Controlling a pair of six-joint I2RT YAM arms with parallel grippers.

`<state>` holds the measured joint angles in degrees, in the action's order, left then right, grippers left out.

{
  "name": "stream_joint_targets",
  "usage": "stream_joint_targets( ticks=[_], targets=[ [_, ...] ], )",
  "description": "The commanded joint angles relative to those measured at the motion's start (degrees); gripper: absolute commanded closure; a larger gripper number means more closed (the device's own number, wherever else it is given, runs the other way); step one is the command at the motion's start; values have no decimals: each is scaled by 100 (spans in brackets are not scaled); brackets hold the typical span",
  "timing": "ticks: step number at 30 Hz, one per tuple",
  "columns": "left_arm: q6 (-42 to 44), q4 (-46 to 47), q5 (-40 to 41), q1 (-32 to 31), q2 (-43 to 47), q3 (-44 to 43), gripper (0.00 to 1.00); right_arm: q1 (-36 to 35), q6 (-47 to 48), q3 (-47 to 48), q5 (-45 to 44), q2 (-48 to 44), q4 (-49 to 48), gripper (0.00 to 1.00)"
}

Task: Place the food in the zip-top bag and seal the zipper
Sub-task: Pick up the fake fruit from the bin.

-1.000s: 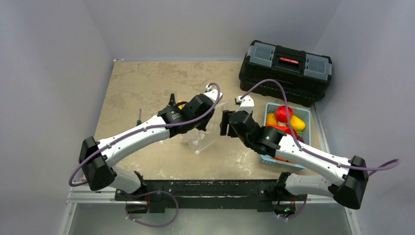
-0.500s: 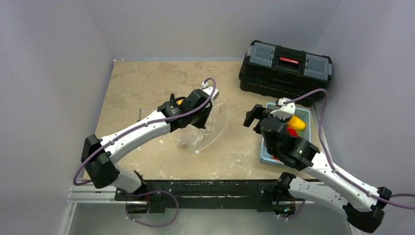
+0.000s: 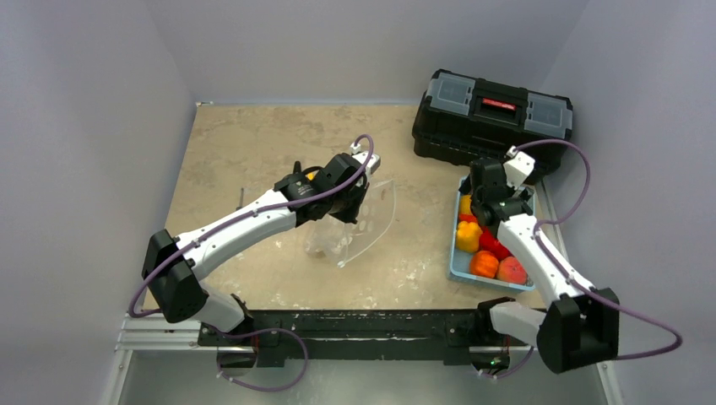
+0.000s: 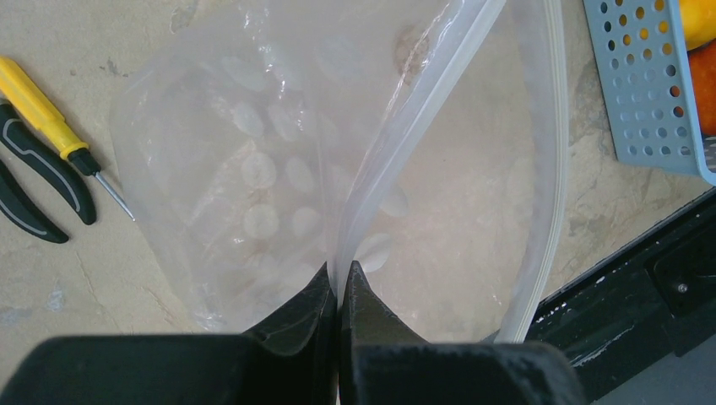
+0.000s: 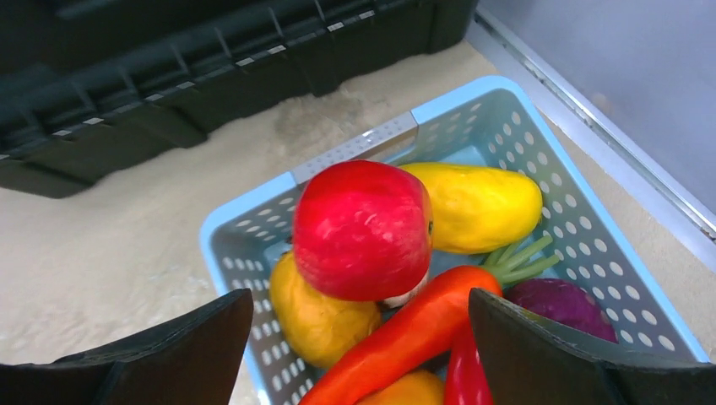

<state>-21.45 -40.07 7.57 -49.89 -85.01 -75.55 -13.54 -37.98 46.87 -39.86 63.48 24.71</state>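
Left of the tabletop's middle lies a yellow-handled screwdriver. At the middle, the left gripper is clamped tight on the mouth edge of the clear zip-top bag, whose zipper stands unsealed. By the right edge, the right gripper hangs spread wide and empty just above the food, red, yellow and orange pieces heaped in a light-blue tray.

I saw a black toolbox at the far right of the tan table, with a perforated light-blue tray just in front of it. On my left wrist view, a yellow-handled screwdriver lay beside two black tool handles.
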Motion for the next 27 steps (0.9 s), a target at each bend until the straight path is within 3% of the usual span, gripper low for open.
stream_joint_targets(
  ticks=[1, 6, 19, 27],
  targets=[
    [53, 138, -184, 32, 107, -222, 100, 370, 275, 313, 362, 521, -458, 1],
    [36, 150, -353, 56, 95, -249, 100, 702, 336, 321, 476, 882, -593, 1],
    [27, 156, -451, 93, 102, -241, 100, 761, 451, 219, 542, 1292, -1013, 1],
    [34, 149, -457, 102, 90, -245, 100, 783, 439, 96, 387, 1124, -1068, 10]
  ],
)
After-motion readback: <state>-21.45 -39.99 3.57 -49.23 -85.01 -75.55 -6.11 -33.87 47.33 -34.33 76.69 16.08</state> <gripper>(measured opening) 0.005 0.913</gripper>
